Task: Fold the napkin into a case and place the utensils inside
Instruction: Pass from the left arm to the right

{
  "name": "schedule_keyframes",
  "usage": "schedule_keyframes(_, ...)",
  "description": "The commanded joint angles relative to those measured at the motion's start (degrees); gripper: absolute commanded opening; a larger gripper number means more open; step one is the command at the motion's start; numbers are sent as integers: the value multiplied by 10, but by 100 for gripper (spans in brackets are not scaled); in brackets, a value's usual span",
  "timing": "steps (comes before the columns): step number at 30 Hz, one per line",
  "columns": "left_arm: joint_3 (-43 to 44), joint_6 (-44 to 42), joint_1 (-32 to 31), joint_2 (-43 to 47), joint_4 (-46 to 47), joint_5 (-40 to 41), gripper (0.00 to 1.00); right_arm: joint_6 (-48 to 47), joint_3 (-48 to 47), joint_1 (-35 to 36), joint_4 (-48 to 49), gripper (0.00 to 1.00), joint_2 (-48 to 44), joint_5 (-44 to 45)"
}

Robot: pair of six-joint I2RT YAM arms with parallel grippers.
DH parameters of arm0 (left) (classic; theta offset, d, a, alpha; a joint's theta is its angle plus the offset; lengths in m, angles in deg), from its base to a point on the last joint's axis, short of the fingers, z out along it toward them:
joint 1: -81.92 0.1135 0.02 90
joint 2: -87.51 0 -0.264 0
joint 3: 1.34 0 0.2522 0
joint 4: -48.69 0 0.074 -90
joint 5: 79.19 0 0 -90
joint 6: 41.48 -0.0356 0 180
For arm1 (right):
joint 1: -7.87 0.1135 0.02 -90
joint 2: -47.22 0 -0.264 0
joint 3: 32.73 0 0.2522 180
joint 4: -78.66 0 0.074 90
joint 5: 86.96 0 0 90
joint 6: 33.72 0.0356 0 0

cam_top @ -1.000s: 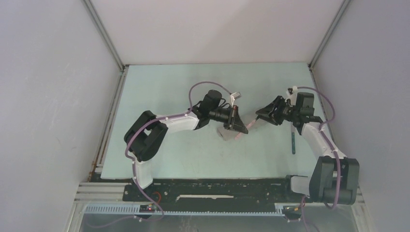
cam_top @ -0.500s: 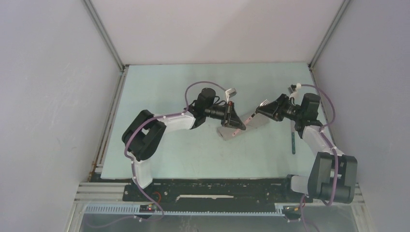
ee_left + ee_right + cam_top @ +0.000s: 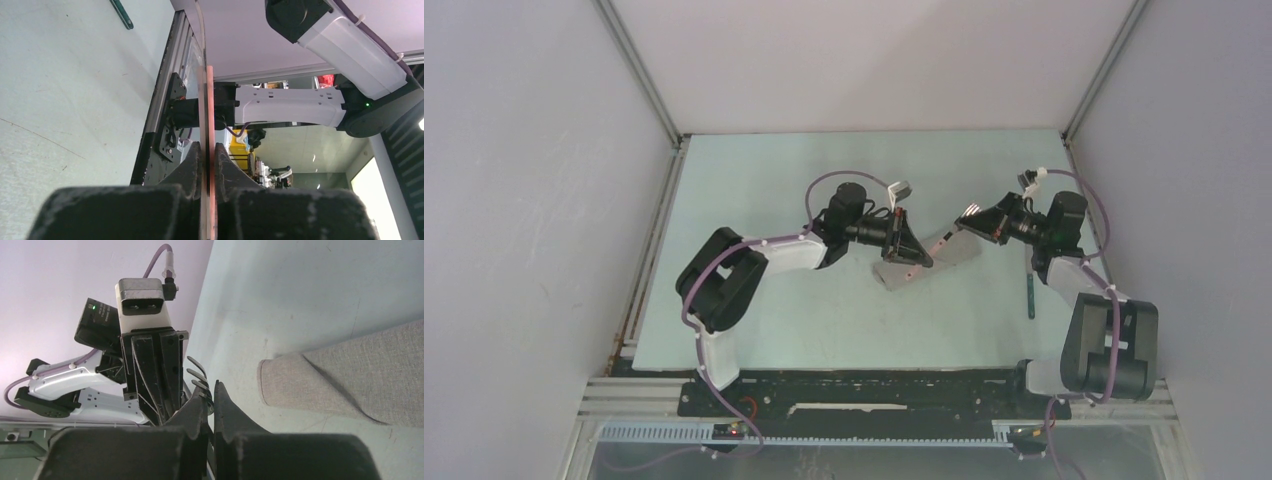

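In the top external view we see the folded napkin (image 3: pixel 898 274) at the centre of the table (image 3: pixel 824 320). The teal-handled utensil (image 3: pixel 1030 290) lies on the table well apart from it, at 3 o'clock. This view shows both grips.

The left wrist view shows the left gripper (image 3: pixel 207 147) closed tight on the pink handle of the fork (image 3: pixel 210 100), which we see edge-on. The handle runs straight ahead toward the right arm.

The right wrist view shows the right gripper (image 3: pixel 210 390) with its fingers pressed together at the fork tines (image 3: pixel 197 374). The tines stick out beside the fingertips. The napkin edge (image 3: pixel 360 375) lies flat at 3 o'clock of the fingers.

The left arm reaches toward 2 o'clock, over the napkin. The right arm bends back toward 10 o'clock. The two grippers face each other.
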Motion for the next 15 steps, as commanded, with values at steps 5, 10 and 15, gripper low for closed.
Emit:
schedule_keyframes(5, -11, -25, 38, 41, -31, 37, 44, 17, 20, -30, 111, 0, 7, 27)
schedule_keyframes(10, 3, -171, 70, 59, -270, 154, 48, 13, 19, -83, 186, 0, 62, 43)
schedule_keyframes(15, 8, -201, 79, 47, -347, 248, 25, -33, -8, -112, 168, 0, 114, 71)
